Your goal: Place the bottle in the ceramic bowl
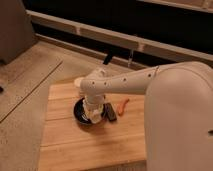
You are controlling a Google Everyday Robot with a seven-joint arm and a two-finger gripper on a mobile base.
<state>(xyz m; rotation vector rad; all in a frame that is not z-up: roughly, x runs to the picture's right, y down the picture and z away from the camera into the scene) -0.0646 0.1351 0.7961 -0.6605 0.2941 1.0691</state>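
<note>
The dark ceramic bowl [80,113] sits on the wooden table [65,145], left of centre. My white arm reaches down from the right, and the gripper [94,117] hangs right over the bowl's right half, covering much of it. Something white shows at the gripper's tip inside the bowl, but I cannot tell whether it is the bottle or part of the gripper. The slim white bottle is not clearly visible.
A small black rectangular block [111,112] lies just right of the bowl. An orange curved object [123,106] lies right of the block. A white round thing [79,81] sits at the table's far edge behind the arm. Concrete floor lies left of the table.
</note>
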